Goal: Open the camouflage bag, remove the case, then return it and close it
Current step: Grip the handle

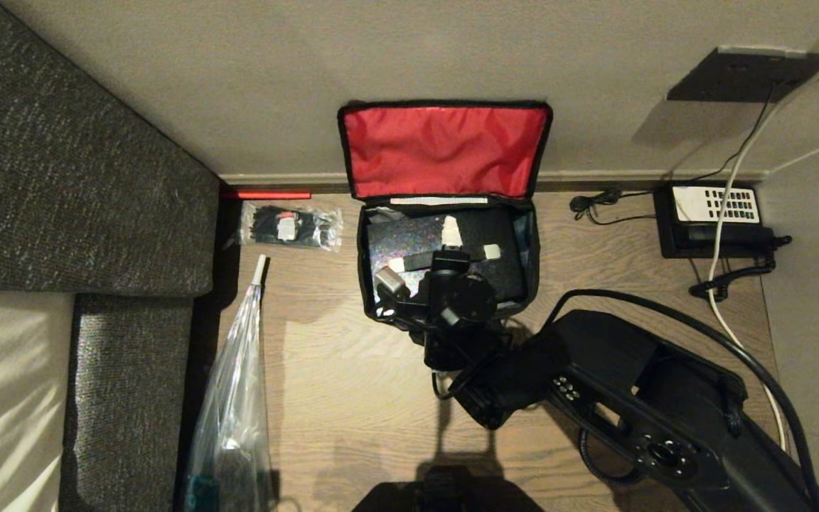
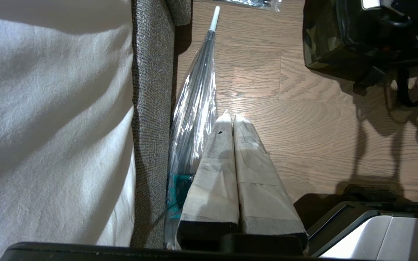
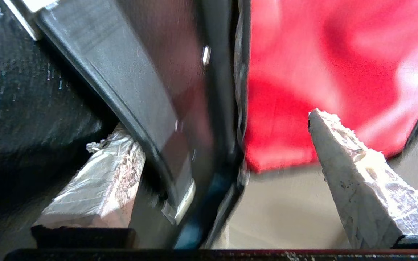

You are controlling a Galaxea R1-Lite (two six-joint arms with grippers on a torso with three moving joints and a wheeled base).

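Taped fingertips (image 3: 354,174) of the right gripper (image 3: 227,145) stand wide apart, 1 either side of the case handle (image 1: 443,257), not yet closed on it. Case (image 1: 416,245) lies flat inside the camouflage bag (image 1: 532,235), directly under the gripper; the red-lined lid (image 1: 443,149) is thrown back against the wall beyond it.

Judgement: step in hand is the grasp for removal. To do it well, centre the handle between the fingers, close fully, then lift straight up so the case clears the bag's soft walls without dragging the bag along.

Left gripper (image 2: 232,119) is parked well to the side, fingers pressed together, empty, above a clear folded umbrella (image 2: 194,108).

Outward: wood-grain floor (image 1: 338,370); packet of black ties (image 1: 288,226) on the umbrella's side of the bag; desk telephone (image 1: 712,217) with trailing cables on the far side; grey upholstered seat (image 1: 61,178) past the umbrella.
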